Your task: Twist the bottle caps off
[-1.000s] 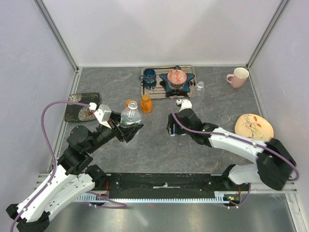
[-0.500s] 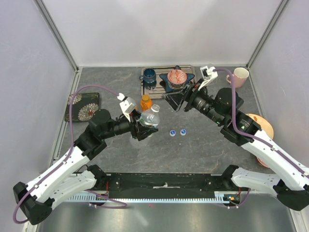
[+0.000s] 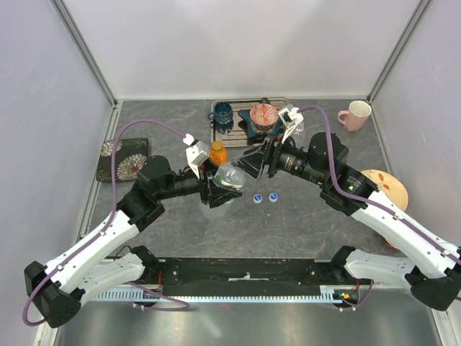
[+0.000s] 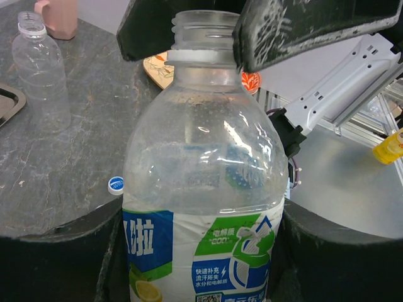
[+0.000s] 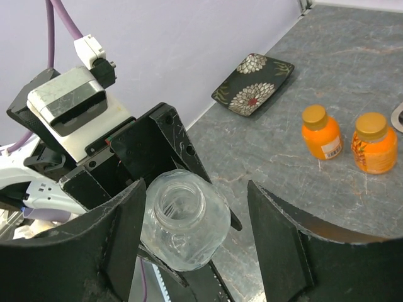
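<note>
My left gripper (image 3: 225, 184) is shut on the labelled water bottle (image 3: 230, 175), held tilted above the table. The left wrist view shows its body (image 4: 201, 189) between my fingers, with a bare, capless neck. My right gripper (image 3: 251, 164) is open, its jaws standing either side of that open neck (image 5: 179, 204) without touching it. Two blue caps (image 3: 257, 197) (image 3: 274, 196) lie on the table below; one shows in the left wrist view (image 4: 116, 184). Two orange bottles (image 5: 321, 131) (image 5: 374, 141) stand capped. A capless clear bottle (image 4: 41, 69) stands by the tray.
A metal tray (image 3: 216, 135) with a blue mug (image 3: 222, 112) and a red patterned bowl (image 3: 263, 115) sits at the back. A pink mug (image 3: 355, 114) is at the back right, a floral plate (image 3: 379, 189) at the right, and a black floral dish (image 3: 122, 158) at the left.
My right gripper has risen from the table and swung back to the bottle's neck. My left gripper has carried the bottle to the right.
</note>
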Available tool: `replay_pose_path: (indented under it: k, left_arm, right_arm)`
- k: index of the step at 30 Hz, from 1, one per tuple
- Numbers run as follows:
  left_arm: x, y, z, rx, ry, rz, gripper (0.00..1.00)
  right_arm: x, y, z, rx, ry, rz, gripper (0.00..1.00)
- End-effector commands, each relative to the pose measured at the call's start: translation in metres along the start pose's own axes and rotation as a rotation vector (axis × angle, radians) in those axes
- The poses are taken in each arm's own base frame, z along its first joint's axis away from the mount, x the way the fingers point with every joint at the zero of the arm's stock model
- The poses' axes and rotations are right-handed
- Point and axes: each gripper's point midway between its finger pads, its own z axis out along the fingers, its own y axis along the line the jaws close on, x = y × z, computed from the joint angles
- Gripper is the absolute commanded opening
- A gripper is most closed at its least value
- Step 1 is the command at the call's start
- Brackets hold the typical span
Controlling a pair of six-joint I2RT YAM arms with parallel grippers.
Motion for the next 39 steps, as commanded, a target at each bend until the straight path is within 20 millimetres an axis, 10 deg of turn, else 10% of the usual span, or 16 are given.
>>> replay_pose_path:
  k: [1, 9, 16, 21, 24, 33, 39]
  left_arm:
    - [-0.028, -0.011, 0.002, 0.041, -0.065, 0.034, 0.56]
    - [-0.030, -0.010, 0.003, 0.042, -0.069, 0.038, 0.56]
    - [-0.033, -0.005, 0.000, -0.008, -0.083, 0.026, 0.69]
    - [-0.042, 0.022, -0.014, -0.211, -0.132, 0.002, 0.99]
    - [-0.040, 0.030, -0.028, -0.300, -0.116, 0.011, 0.99]
    - [-0.053, 0.020, -0.088, -0.451, -0.154, 0.130, 0.99]
    - [-0.051, -0.001, -0.107, -0.398, -0.235, 0.162, 0.99]
  right_arm:
    - [-0.001, 0.014, 0.004, -0.068, 0.002, 0.002, 0.70]
    - [0.010, 0.010, 0.009, -0.061, 0.042, 0.005, 0.46]
    - [0.009, 0.012, 0.008, -0.070, 0.042, 0.001, 0.01]
    - [-0.009, 0.009, -0.001, -0.012, -0.018, -0.039, 0.00]
    - [-0.026, -0.004, -0.008, 0.089, -0.069, -0.075, 0.00]
    - [-0.053, -0.115, -0.021, 0.703, -0.215, -0.173, 0.00]
    - [-0.034, -0.178, -0.012, 0.933, -0.311, -0.245, 0.00]
